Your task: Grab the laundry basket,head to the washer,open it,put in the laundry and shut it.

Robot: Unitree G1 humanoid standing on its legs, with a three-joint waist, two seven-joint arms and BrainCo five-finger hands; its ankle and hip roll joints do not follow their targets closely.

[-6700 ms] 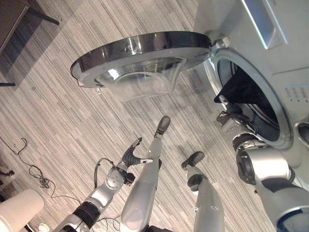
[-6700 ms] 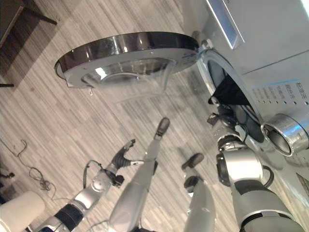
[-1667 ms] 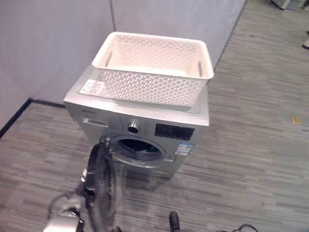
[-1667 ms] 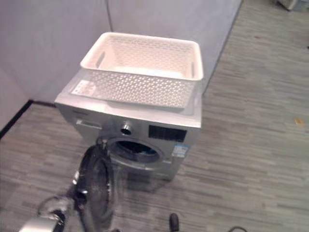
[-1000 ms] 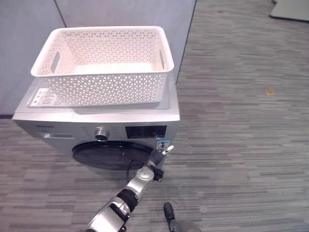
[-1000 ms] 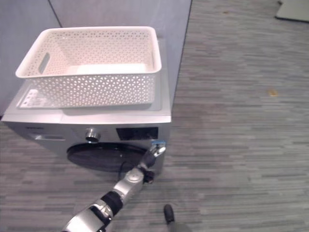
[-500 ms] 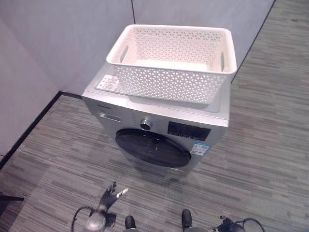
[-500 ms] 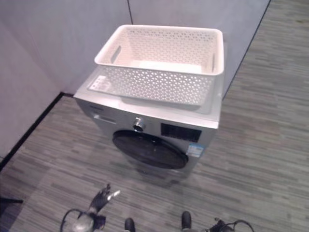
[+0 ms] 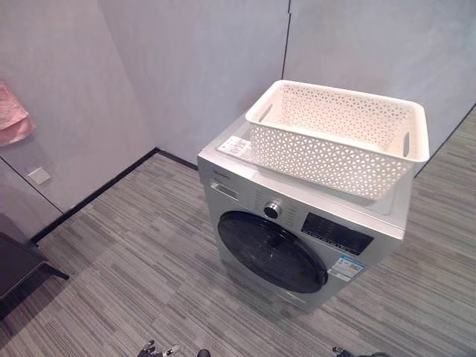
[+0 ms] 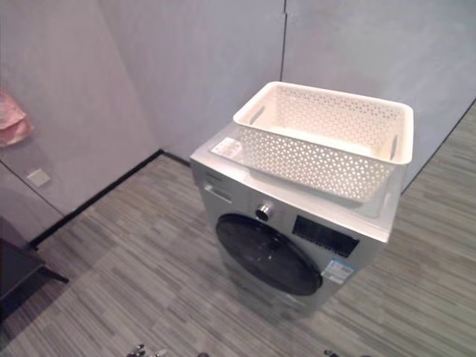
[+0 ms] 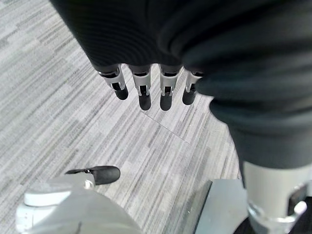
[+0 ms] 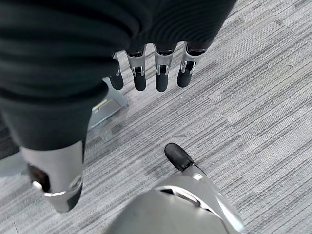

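Front-loading washer (image 9: pixel 297 223) stands near a corner of grey walls, on grey striped floor (image 9: pixel 134 275). Its round dark door (image 9: pixel 271 251) is closed flush against the front panel. Silver dial (image 9: pixel 273 210) just above the door; dark display panel (image 9: pixel 335 233) beside the dial, a small label below that panel.

White perforated laundry basket (image 9: pixel 338 141) sits on top of the washer, upright, covering most of the lid; a white sticker on the lid shows just beside the basket's corner. No laundry can be made out inside the basket from the head views.

Pink cloth (image 9: pixel 13 123) hangs on the wall well apart from the washer, a small white wall plate (image 9: pixel 39 175) below it. Dark furniture edge (image 9: pixel 22 268) on the floor under that wall, far from the washer.

Left hand (image 11: pixel 151 90): fingers straight and relaxed, pointing down at the floor, holding nothing.

Right hand (image 12: pixel 151 73): fingers likewise straight, spread slightly, empty, above the floor.
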